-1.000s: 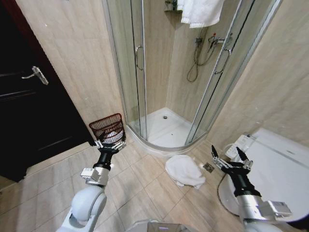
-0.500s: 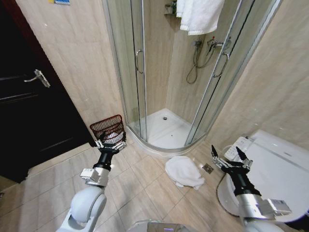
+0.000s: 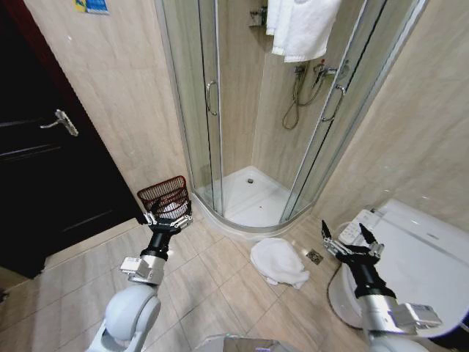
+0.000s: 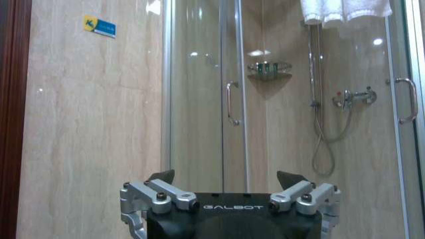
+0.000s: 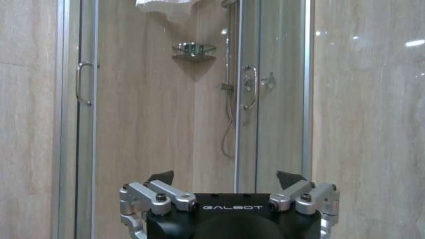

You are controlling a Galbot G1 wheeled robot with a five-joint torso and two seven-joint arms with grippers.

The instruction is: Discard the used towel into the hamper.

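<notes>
Risk: snagging hamper [image 3: 166, 198] ribs with spread, empty left end effector [image 3: 168, 218] at its 6 o'clock. Used towel [image 3: 279, 262] crumpled on floor; right end effector [image 3: 351, 246], also spread, at its 3 o'clock, near toilet [image 3: 418, 257].

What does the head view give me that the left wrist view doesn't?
Head view alone: the crumpled towel on the floor tiles, the hamper by the shower, the toilet, and the right gripper, jaws open. Left wrist view, just closer: the blue sticker on the wall and the corner shelf. Both share the left gripper, open, the shower enclosure and the hanging towel.
</notes>
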